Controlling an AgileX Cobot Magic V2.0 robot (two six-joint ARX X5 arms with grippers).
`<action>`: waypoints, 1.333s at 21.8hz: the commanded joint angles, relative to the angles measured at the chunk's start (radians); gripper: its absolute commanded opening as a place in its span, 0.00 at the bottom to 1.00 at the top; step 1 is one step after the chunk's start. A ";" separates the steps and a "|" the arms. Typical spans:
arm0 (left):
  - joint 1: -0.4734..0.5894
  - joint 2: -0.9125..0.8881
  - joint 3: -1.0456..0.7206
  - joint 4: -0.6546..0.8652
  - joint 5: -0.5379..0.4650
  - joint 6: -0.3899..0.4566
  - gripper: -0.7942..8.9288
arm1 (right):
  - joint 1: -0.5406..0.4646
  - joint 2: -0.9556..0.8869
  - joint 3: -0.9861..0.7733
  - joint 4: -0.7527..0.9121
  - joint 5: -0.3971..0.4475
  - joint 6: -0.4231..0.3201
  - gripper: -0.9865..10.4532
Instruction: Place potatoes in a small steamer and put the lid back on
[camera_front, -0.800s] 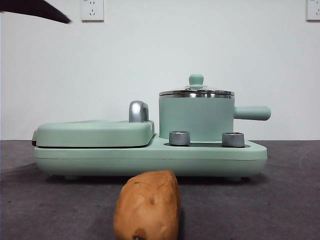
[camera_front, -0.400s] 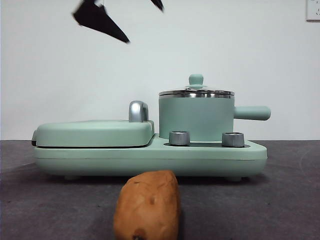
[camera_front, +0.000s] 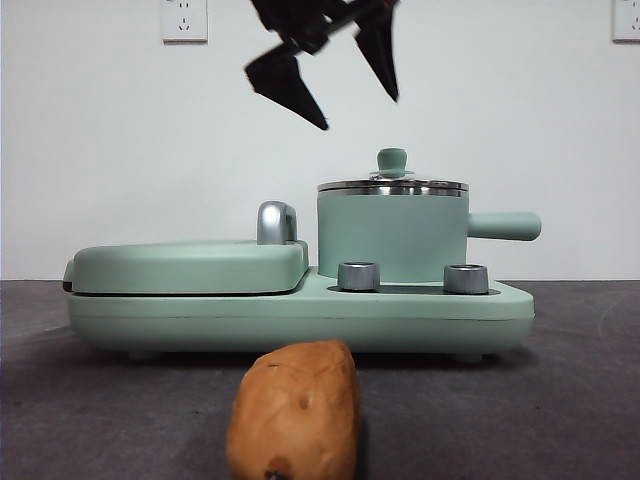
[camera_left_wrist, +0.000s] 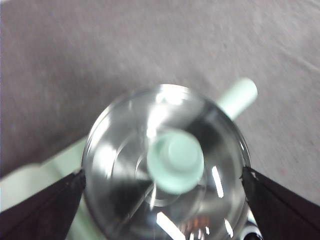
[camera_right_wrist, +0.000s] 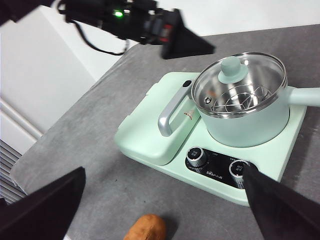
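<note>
The potato (camera_front: 295, 412) lies on the dark table in front of the appliance, also seen as potato (camera_right_wrist: 146, 227). The small steamer (camera_front: 392, 235) stands on the appliance's right side, its handle pointing right. The glass lid (camera_front: 392, 184) sits on it, knob (camera_left_wrist: 175, 160) up. My left gripper (camera_front: 360, 113) hovers open above the lid, slightly left of the knob; in the left wrist view the left gripper (camera_left_wrist: 162, 174) has a jaw on each side of the lid. My right gripper (camera_right_wrist: 164, 170) is open, high over the table, holding nothing.
The mint-green base (camera_front: 300, 315) carries a closed grill plate (camera_front: 190, 265) with a chrome handle (camera_front: 277, 222) on the left and two knobs (camera_front: 359, 276) in front of the pot. Bare grey table lies to both sides. A white wall stands behind.
My left gripper has come from the top left corner, rightward and down, to a spot above the pot's lid. The potato, pot and lid have not moved.
</note>
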 joint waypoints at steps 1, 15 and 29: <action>-0.022 0.054 0.031 0.061 -0.008 0.010 0.59 | 0.000 0.003 0.015 0.007 0.003 0.010 0.53; -0.089 0.131 0.031 0.093 -0.073 0.003 0.52 | 0.000 0.003 0.015 0.006 0.003 0.010 0.53; -0.096 0.134 0.031 0.079 -0.117 0.010 0.22 | 0.000 0.003 0.015 0.005 0.003 0.011 0.53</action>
